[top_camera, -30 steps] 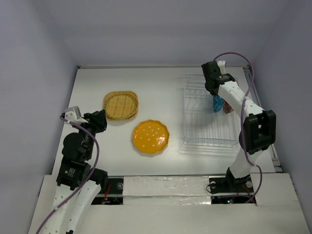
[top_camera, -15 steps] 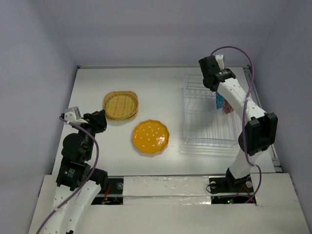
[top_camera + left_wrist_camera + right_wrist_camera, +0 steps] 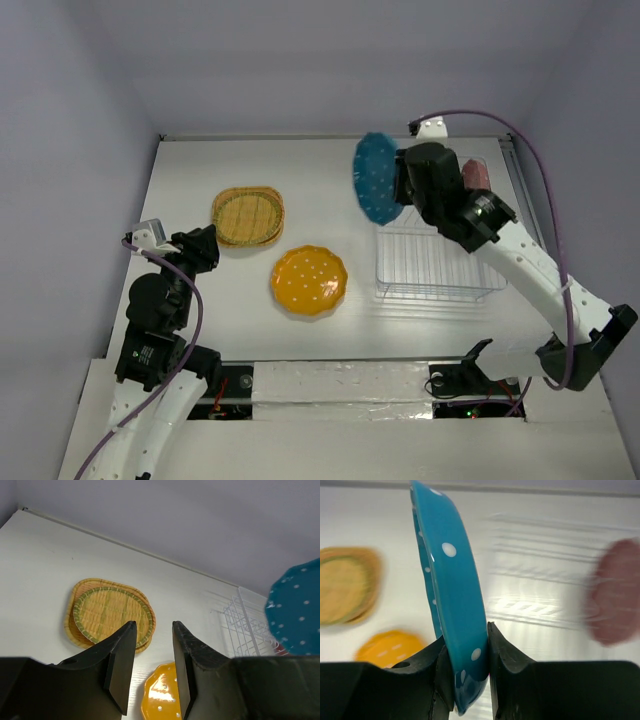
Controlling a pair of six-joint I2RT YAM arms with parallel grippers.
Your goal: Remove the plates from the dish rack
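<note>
Moved since half a second ago: the blue plate [image 3: 378, 178], out of the dish rack [image 3: 430, 265], now on edge at upper centre, left of the rack. The right gripper [image 3: 465, 647] pinches its rim. We judge the step to be carry-out. Next we would swing it left and lay it flat near the orange plate [image 3: 310, 281]. The red plate [image 3: 475, 172] is still racked. The left gripper [image 3: 152, 650] is parted and empty.

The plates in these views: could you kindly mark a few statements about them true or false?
1. The right tool holds the blue plate on edge by its rim. True.
2. The orange plate stands in the dish rack. False: it lies flat on the table, left of the rack.
3. The two tan plates are stacked. True.
4. The left tool grips a tan plate. False: it is open and holds nothing.
</note>
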